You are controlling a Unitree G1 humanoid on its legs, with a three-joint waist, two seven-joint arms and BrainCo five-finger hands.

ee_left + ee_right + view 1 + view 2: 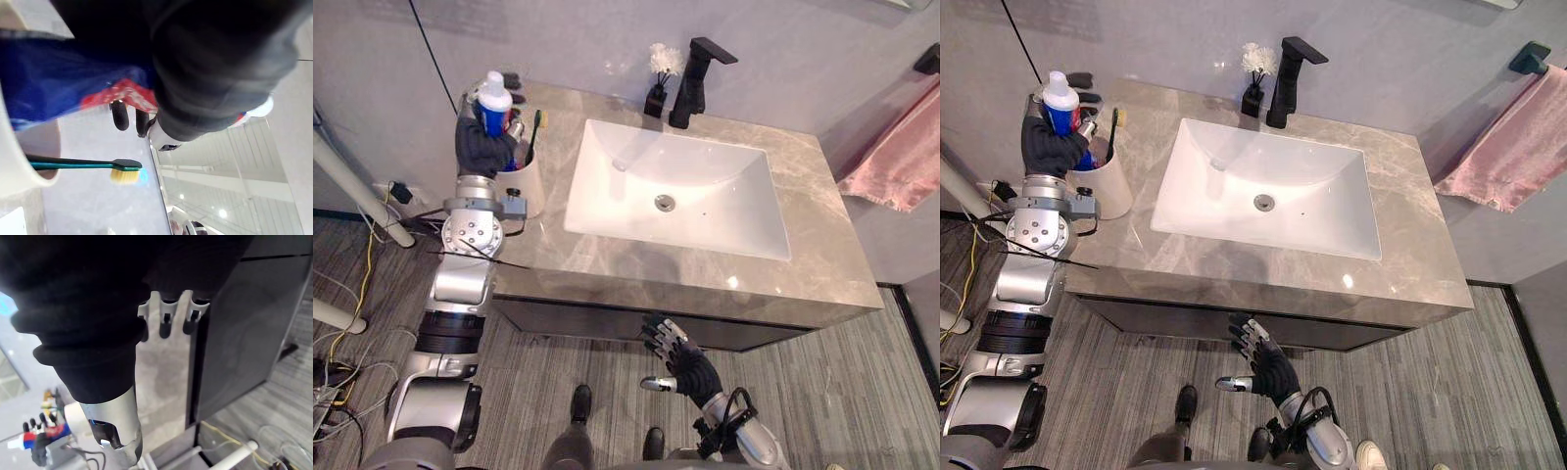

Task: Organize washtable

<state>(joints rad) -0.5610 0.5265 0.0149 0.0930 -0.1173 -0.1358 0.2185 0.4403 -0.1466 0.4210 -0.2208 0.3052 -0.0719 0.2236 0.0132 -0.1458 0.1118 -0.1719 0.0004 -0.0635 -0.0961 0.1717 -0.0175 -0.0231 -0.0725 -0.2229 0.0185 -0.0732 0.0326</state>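
Observation:
My left hand is opening around a blue toothpaste tube with a white cap. The tube is upright at the mouth of a white cup on the left end of the marble counter. A green-handled toothbrush stands in that cup with its yellow bristles up, beside the tube. My right hand hangs open below the counter's front edge, by the dark cabinet front, and holds nothing; its fingers are straight.
A white basin fills the middle of the counter, with a black faucet and a small dark vase of white flowers behind it. A pink towel hangs on the right wall. A white pole leans at the left.

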